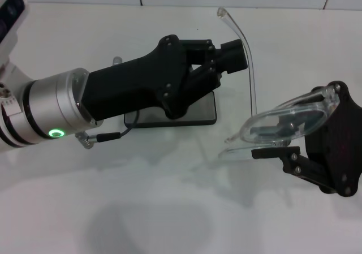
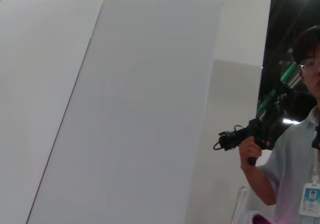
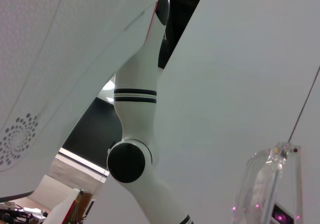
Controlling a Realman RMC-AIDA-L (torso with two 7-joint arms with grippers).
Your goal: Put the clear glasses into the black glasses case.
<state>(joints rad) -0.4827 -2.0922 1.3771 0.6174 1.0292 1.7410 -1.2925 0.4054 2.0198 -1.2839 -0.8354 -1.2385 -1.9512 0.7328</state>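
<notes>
The clear glasses [image 1: 288,118] hang above the table at the right, lens lying flat. One thin temple arm [image 1: 249,61] sticks up toward the back wall. My right gripper [image 1: 266,143] is shut on the lens from the right side; one finger shows below it and one through it. The lens also shows in the right wrist view [image 3: 272,184]. My left gripper [image 1: 235,56] reaches across from the left and ends right beside the raised temple arm; contact is unclear. The black glasses case [image 1: 198,113] lies flat on the table under the left arm, mostly hidden by it.
A white table [image 1: 169,209] runs to a white tiled wall at the back. A thin cable [image 1: 107,135] loops off the left arm above the table. In the left wrist view a person [image 2: 295,149] stands holding a camera rig.
</notes>
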